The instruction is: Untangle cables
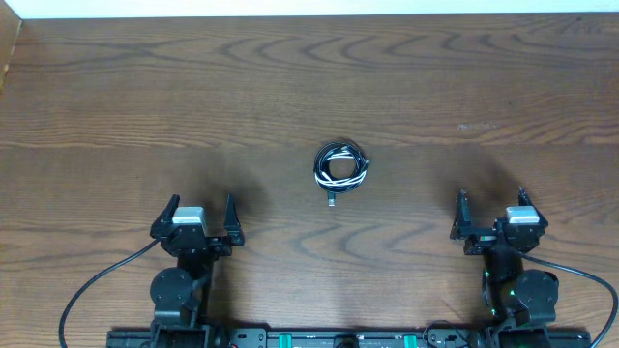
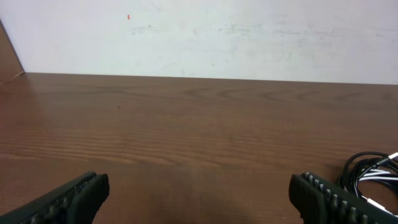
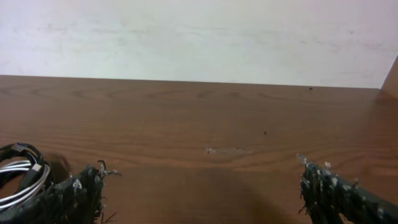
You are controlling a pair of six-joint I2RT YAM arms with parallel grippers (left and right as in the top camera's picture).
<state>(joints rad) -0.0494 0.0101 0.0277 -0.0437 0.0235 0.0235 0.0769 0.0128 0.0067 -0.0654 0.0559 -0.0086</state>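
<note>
The cables (image 1: pixel 341 166) lie as one small coiled bundle of black and white cords at the middle of the wooden table, a plug end sticking out toward the front. My left gripper (image 1: pixel 202 210) stands open near the front left, well away from the bundle, with nothing between its fingers. At the front right my right gripper (image 1: pixel 490 205) is open and empty too. The left wrist view shows the cables (image 2: pixel 372 180) at its right edge, beyond the right finger (image 2: pixel 323 198). In the right wrist view the cables (image 3: pixel 18 174) sit at the left edge, behind the left finger (image 3: pixel 74 196).
The brown wooden table (image 1: pixel 290 87) stretches back to a white wall (image 2: pixel 205 34). Thick black arm cables (image 1: pixel 97 280) curve outward from both grippers toward the front edge.
</note>
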